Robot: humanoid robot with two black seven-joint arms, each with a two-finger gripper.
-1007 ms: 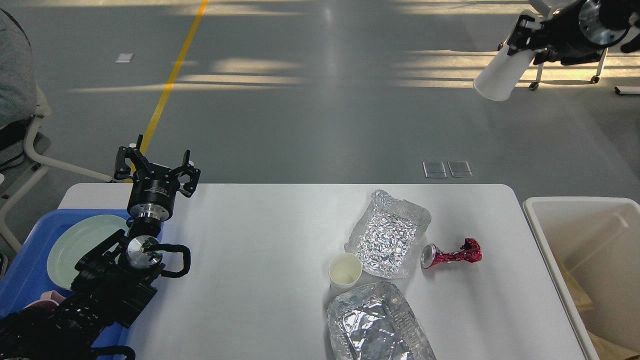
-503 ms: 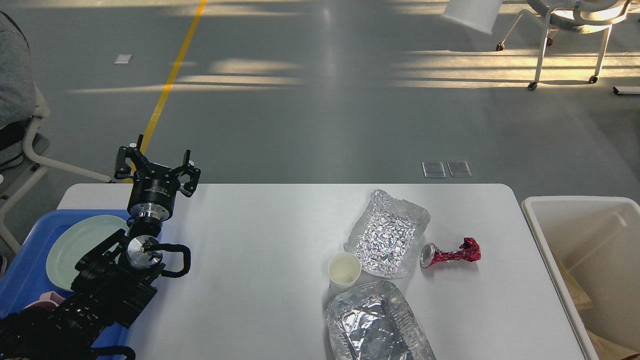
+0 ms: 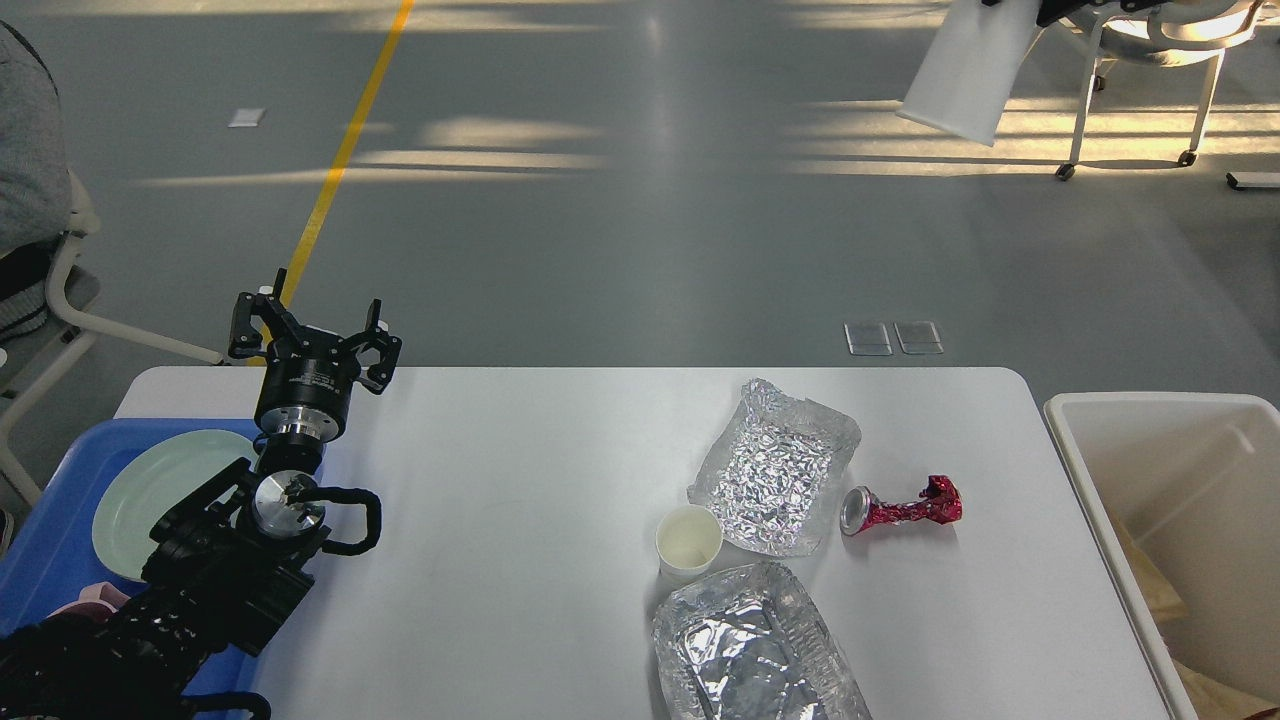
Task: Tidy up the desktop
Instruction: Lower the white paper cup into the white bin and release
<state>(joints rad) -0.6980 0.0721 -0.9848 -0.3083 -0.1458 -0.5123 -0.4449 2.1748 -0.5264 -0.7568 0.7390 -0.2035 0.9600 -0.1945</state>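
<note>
On blue tray (image 3: 45, 545): green plate (image 3: 160, 490); paper scraps w/in white bin (image 3: 1150, 430)

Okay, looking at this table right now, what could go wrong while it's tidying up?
1. The white cup hangs tilted, high above the floor, beyond the desktop and not over the bin; if dropped, it would likely miss.
2. The crushed red can lies on its side and may roll when nudged.
3. The small paper cup stands close between two foil trays; grabbing one tray could tip it.
</note>
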